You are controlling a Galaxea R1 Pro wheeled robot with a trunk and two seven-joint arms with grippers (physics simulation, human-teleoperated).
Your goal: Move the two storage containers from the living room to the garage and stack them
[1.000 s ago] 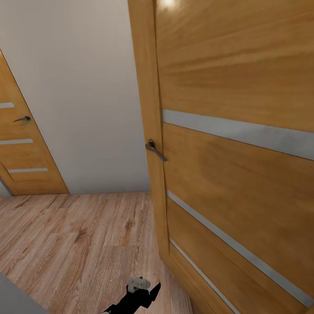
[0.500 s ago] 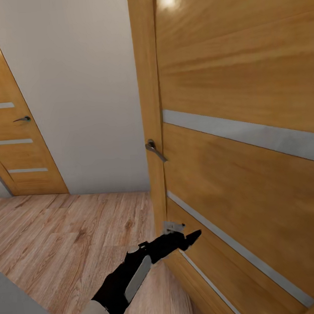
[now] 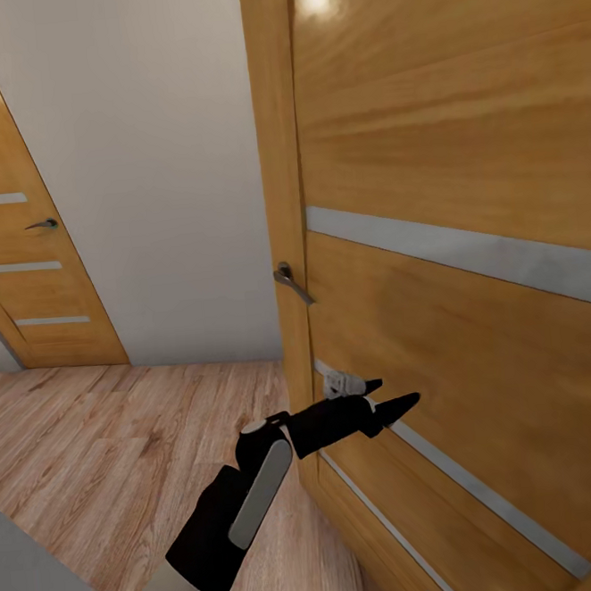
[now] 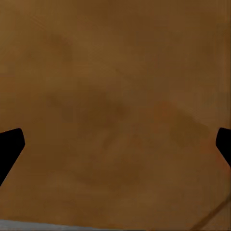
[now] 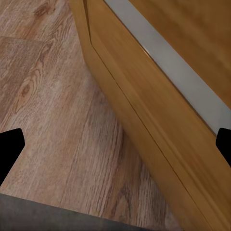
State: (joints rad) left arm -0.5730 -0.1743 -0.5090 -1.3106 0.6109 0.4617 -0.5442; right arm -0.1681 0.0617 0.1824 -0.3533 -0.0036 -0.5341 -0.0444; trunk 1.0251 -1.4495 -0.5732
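raised since a second ago, the left arm (image 3: 233, 507) now reaches from the lower left of the head view up toward the centre, where earlier just its tip showed at the bottom edge. the camera itself has not shifted; the doors and wall sit where they were.

the left gripper (image 3: 389, 397) points right, its dark fingers (image 3: 400, 403) pressed close to the face of a large wooden door (image 3: 461, 138) that takes up the right half of the frame. the tips lie just over a grey strip (image 3: 464, 482) set into the wood, below the metal door handle (image 3: 291, 282) at centre. in the left wrist view the two black fingertips (image 4: 9, 147) sit at opposite edges, spread wide apart with bare brown wood between them, so this gripper is open and holds nothing.

the right wrist view shows black fingertips (image 5: 10, 149) at both edges too, also spread wide, over the light wood plank floor (image 5: 53, 106) and the lower edge of the same door.

a plain pale wall (image 3: 150, 165) fills the upper middle of the head view. a second wooden door (image 3: 24, 265) with grey strips and a small handle stands at the far left. plank flooring covers the lower left.
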